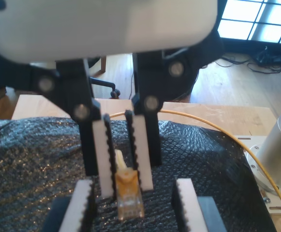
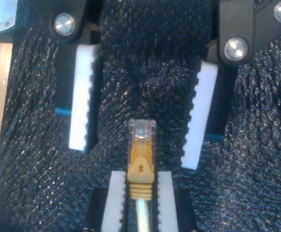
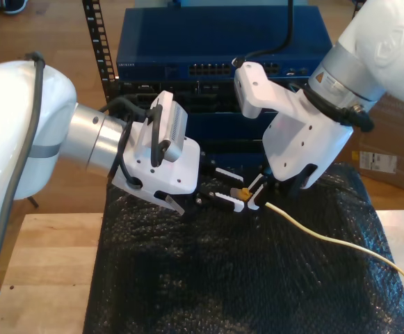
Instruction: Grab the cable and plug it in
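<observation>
My second end effector (image 2: pixel 140 186) is clamped on the cable (image 2: pixel 141 145) just behind the plug, above the black mat (image 2: pixel 145 72). The plug points at my first end effector (image 3: pixel 224 186), which is spread open, probably to take it for a better grip.

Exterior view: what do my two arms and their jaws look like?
Both arms are glossy white with rounded shells. My first arm has a silver wrist section and a thick black cable along it. My second arm has a grey band. My first gripper and my second gripper have white housings, black fingers and white toothed jaws.
</observation>
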`<act>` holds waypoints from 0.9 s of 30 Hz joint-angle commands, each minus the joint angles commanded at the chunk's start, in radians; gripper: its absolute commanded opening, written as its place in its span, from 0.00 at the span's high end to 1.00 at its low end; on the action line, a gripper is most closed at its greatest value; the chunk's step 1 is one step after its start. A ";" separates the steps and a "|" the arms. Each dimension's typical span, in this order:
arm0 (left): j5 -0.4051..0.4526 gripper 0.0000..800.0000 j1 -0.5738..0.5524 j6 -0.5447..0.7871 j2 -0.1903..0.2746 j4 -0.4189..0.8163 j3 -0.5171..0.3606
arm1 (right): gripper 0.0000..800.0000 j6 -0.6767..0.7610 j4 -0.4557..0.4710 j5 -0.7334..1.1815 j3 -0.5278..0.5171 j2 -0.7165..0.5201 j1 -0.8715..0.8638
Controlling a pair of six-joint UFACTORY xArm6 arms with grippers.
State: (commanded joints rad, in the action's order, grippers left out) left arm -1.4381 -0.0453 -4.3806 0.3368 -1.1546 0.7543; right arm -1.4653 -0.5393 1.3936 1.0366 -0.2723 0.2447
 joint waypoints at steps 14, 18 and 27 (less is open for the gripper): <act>0.003 1.00 0.000 -0.026 0.002 -0.002 -0.008 | 0.95 0.000 0.000 0.002 -0.002 0.000 0.000; 0.003 1.00 0.000 -0.038 0.002 -0.002 -0.008 | 0.62 0.000 0.002 0.002 0.002 -0.005 -0.002; -0.017 0.99 0.025 -0.037 -0.037 -0.005 -0.003 | 0.01 -0.005 0.006 -0.011 0.025 -0.034 -0.074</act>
State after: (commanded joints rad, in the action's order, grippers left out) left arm -1.4550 -0.0207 -4.4174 0.3000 -1.1592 0.7513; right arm -1.4699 -0.5332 1.3828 1.0612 -0.3061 0.1711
